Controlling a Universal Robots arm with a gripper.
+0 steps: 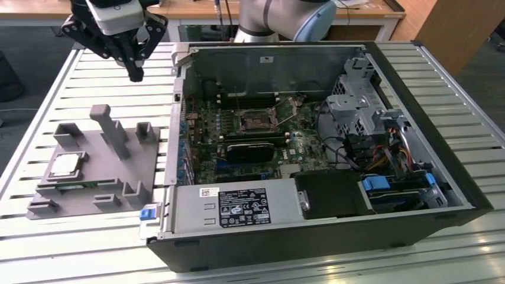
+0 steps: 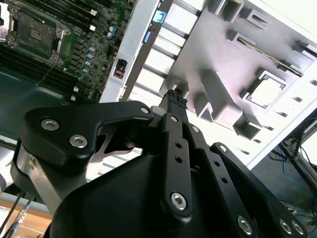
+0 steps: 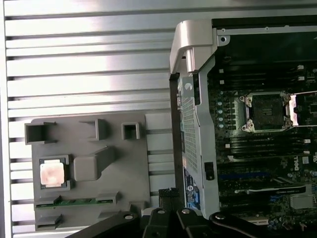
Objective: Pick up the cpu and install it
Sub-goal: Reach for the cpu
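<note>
The cpu (image 1: 66,164) (image 3: 52,173) (image 2: 266,92) is a small silver square lying flat in a recess of the grey holder (image 1: 118,177) (image 3: 129,168), on the exterior view's left. My gripper (image 1: 136,74) (image 2: 174,99) (image 3: 168,193) hangs high above the slatted table, beyond the holder and beside the case's corner, well clear of the cpu. Its fingers are shut together with nothing between them. Inside the open computer case (image 1: 442,177), the motherboard's empty socket (image 1: 256,122) (image 3: 267,111) (image 2: 34,32) has its metal frame lifted.
A green memory stick (image 1: 79,184) (image 3: 74,202) lies in a slot of the holder, next to the cpu. Upright grey posts (image 1: 110,127) rise from the holder. The case's side wall (image 1: 175,118) stands between holder and motherboard. Cables and drive bays (image 1: 387,148) crowd the exterior view's right.
</note>
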